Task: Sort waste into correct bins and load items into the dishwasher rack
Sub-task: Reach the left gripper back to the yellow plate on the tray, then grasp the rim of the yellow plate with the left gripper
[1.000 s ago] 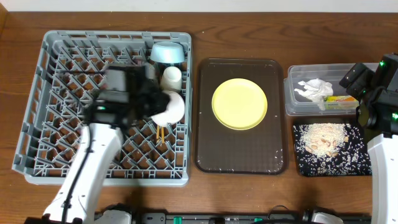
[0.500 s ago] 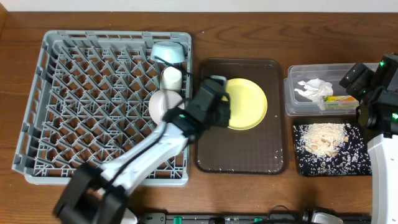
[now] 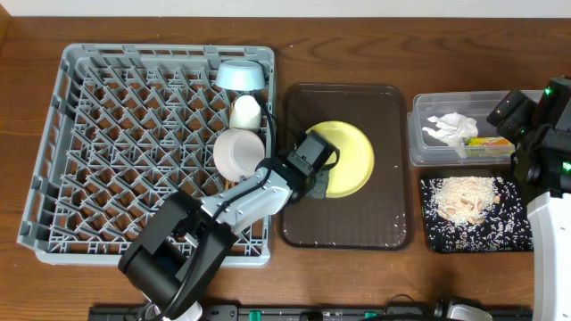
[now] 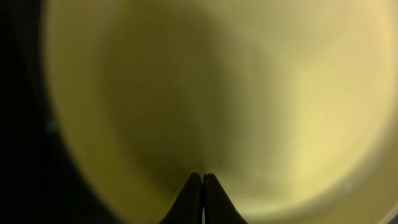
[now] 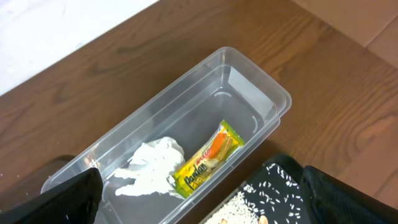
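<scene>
Black tray (image 3: 500, 239): it sits nearest on your right, and the rice scraps (image 3: 464, 198) lie heaped in it, kept apart from the dry waste. That sorting looks finished.
Left gripper (image 4: 203, 180): its jaws are pressed fully together with nothing between them, and the tips sit over the left part of the yellow plate (image 3: 350, 159). You would read this as a nudge or slide to bring the rim within reach, not a hold.
Brown serving tray (image 3: 299, 223): it carries the plate just beside the rack. The plate is the only dish you can see outside the rack.
Dishwasher rack (image 3: 53, 160): the cream bowl (image 3: 237, 153), white cup (image 3: 245, 111) and blue bowl (image 3: 241, 77) stand in a row along its right edge, probably to keep carries from the tray short.
Clear tub (image 5: 261, 81): the napkin (image 5: 152, 165) and wrapper (image 5: 208, 158) lie touching on its floor.
Right gripper (image 3: 502, 111): it hangs above the tub with its jaws spread wide and empty, apparently parked clear of the other arm.
Hidden: you cannot find the chopsticks. The left arm (image 3: 241, 201) crosses the rack's near right corner and may cover them.
Hard to make out: the left wrist view is a yellow blur, so you cannot tell whether the plate lies flat or tipped, or whether the tips touch it.
Cut off: the right arm runs off the frame edge.
</scene>
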### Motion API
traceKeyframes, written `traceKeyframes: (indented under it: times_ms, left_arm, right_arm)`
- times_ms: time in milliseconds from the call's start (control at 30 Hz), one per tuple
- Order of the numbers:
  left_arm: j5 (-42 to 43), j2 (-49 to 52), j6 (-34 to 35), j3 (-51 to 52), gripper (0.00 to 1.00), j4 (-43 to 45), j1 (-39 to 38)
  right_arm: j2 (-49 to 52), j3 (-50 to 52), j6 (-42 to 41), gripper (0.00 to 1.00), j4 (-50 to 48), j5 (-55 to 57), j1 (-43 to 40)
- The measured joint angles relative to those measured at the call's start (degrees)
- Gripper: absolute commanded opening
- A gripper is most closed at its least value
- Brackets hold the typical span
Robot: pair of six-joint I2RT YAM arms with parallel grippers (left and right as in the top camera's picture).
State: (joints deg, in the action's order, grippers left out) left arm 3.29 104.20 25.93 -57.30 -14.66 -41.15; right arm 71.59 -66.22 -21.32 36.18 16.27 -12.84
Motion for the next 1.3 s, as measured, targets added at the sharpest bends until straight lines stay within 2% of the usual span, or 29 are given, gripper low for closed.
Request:
traceKeyframes:
  times_ms: [267,633,833,1300]
  left_arm:
    - [4.9,-0.3,0.0,-0.1,0.11,-2.7,0.0]
    - [13.6,-0.4,-0.5,-2.0,0.11,-3.3,-0.6]
    - [15.2,-0.4,-0.5,-2.0,0.11,-2.8,-4.7]
    - [17.6,-0.4,-1.0,-2.1,0.11,4.5,-13.9]
  right_arm:
    - [0.0,0.0,0.0,0.99,0.0,0.0,0.0]
    - [0.0,0.0,0.0,0.99,0.0,0.0,0.0]
    - [0.0,0.0,0.0,0.99,0.0,0.0,0.0]
    - [0.0,0.0,0.0,0.99,0.0,0.0,0.0]
